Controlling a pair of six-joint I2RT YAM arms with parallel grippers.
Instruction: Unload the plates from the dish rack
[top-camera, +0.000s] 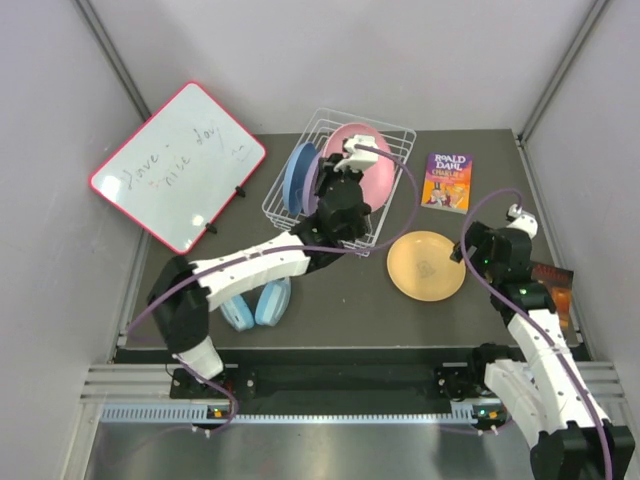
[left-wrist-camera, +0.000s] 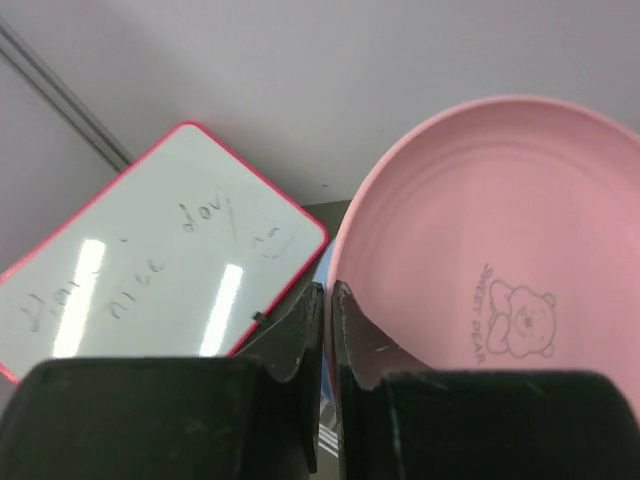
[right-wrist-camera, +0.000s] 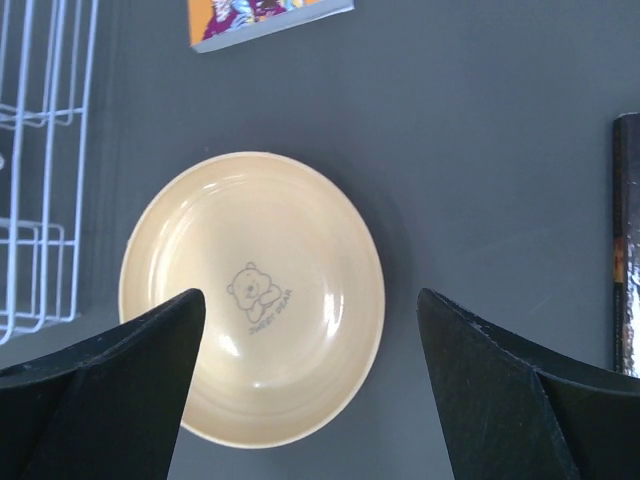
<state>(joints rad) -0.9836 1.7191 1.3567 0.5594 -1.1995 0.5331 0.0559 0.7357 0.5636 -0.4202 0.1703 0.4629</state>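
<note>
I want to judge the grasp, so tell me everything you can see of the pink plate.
The pink plate is round, matte and plastic-looking, with faint concentric rings and a small bear outline with lettering printed on its inner face. It is held in the air above the white wire dish rack, to the right of the blue plate. The left gripper pinches its rim, one finger on each face. No chips or dirt show.

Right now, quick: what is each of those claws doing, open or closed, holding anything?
Left gripper: closed on the rim of the pink plate.
Right gripper: open, empty, above the orange-yellow plate.
</note>
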